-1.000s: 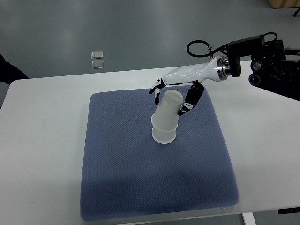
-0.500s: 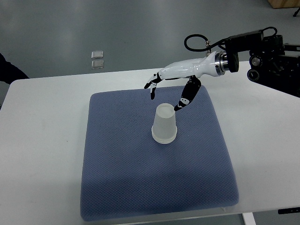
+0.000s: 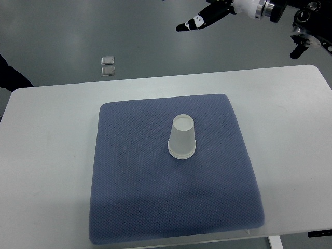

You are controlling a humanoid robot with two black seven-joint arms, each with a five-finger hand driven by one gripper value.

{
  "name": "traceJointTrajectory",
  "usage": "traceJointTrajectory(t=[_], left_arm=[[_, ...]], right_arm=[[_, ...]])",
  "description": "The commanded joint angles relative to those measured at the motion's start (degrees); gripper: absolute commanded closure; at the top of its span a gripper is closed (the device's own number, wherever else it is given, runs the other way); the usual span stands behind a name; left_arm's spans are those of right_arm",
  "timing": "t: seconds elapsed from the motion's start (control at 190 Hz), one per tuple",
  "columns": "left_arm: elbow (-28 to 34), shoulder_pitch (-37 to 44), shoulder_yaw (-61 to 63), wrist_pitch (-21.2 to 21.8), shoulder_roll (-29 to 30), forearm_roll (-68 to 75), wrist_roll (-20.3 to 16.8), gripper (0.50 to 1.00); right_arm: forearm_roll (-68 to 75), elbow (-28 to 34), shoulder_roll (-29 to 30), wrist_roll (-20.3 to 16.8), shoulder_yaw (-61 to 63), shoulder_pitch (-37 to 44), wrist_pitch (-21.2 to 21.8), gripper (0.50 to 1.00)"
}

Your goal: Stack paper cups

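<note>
A: Where are the paper cups (image 3: 182, 137)?
B: Stacked upside down on the blue mat (image 3: 129, 207), well below the right robot hand (image 3: 199, 21), which is open and holding nothing.
A: Best practice?
B: Retreat clear, leaving the stack untouched.

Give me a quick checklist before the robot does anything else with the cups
1. Cup stack upright, mouth down on the blue mat: ok.
2. Stack sits well inside the mat, away from its edges: ok.
3. Right hand clear of the stack, up at the top edge of the picture, holding nothing: ok.
4. How many cups are nested in the stack: cannot tell.
5. Another loose cup in view to add: not ok, none shows.
6. Left hand's position: cannot tell, out of view.
</note>
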Motion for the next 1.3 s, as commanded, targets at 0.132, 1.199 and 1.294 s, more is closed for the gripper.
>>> traceJointTrajectory(t=[0.132, 1.199, 1.294], left_arm=[[0.0, 0.0, 0.0, 0.0, 0.0, 0.0, 0.0, 0.500], [0.0, 0.0, 0.0, 0.0, 0.0, 0.0, 0.0, 0.500], [0.0, 0.0, 0.0, 0.0, 0.0, 0.0, 0.0, 0.500]], right_arm=[[25.5, -6.0, 4.3, 0.0, 0.1, -4.6, -12.5, 0.593], [43.5, -10.8, 9.6, 0.6, 5.7, -18.7, -11.8, 0.585], [43.5, -10.8, 9.6, 0.7, 5.7, -18.8, -11.8, 0.587]])
